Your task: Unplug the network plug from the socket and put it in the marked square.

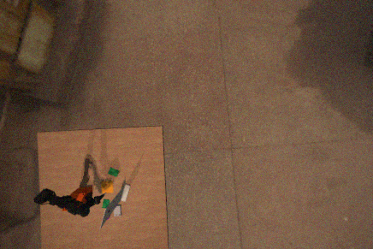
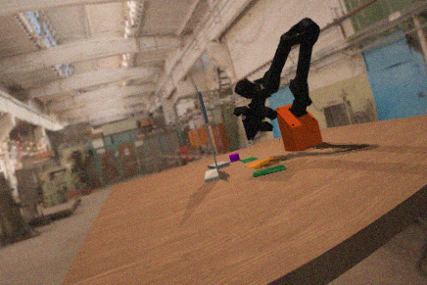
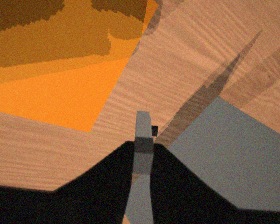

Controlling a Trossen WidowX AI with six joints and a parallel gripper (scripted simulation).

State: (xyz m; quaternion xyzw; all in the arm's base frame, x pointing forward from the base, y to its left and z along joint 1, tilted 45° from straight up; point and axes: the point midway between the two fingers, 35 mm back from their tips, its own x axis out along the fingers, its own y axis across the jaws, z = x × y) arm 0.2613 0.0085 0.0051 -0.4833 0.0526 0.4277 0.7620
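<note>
The jaws are standing nearly together and pinching a slim pale grey plug (image 3: 142, 145), which is showing in the wrist view as a narrow upright strip between the two dark fingers, with a small dark square just beside its upper end. The gripper (image 2: 255, 125) is pointing downward over the wooden table (image 2: 235, 228) and is hanging above the surface, touching nothing that can be made out. Under it in the wrist view an orange square (image 3: 56, 95) is lying flat on the wood to the upper left, partly darkened by shadow, and a grey-blue panel (image 3: 236, 160) is filling the lower right. In the exterior view the black arm (image 2: 294, 62) is folding sharply up and back down from its orange base block (image 2: 299, 132). On the table near the gripper are lying a green strip (image 2: 269, 170), an orange strip and a small purple block (image 2: 234, 157). Farther left the thin upright panel (image 2: 206, 120) is standing edge-on on a pale foot. Whether the plug is over the marked square cannot be told for certain
</note>
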